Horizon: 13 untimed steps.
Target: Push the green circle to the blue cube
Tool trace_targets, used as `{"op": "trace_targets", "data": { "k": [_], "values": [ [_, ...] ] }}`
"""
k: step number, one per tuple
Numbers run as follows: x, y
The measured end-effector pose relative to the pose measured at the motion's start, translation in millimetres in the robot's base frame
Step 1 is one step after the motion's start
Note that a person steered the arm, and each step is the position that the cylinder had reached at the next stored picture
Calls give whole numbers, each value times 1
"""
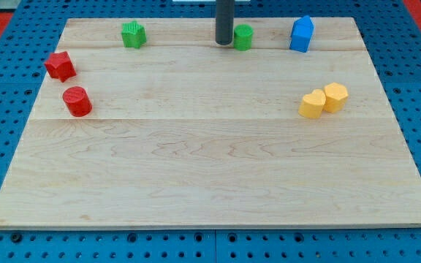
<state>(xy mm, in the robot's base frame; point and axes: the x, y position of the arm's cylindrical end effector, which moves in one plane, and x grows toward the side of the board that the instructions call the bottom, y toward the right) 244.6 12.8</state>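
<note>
The green circle [243, 36] is a short green cylinder near the view's top, a little right of centre. My tip [224, 43] stands right against its left side. The blue cube [302, 34] sits further to the view's right along the same top edge, a clear gap from the green circle. The rod comes down from the view's top.
A green star-shaped block [133, 34] sits at the top left. A red star block [61, 66] and a red cylinder [77, 101] are at the left. Two yellow blocks [324, 100] touch each other at the right. The wooden board [210, 175] lies on a blue pegboard.
</note>
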Motion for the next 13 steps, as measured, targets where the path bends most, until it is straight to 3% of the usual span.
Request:
{"op": "trace_targets", "data": {
  "k": [1,3,5,6,8,13],
  "values": [
    [-16,1],
    [55,34],
    [6,9],
    [4,-4],
    [-15,8],
    [-9,84]
  ]
}}
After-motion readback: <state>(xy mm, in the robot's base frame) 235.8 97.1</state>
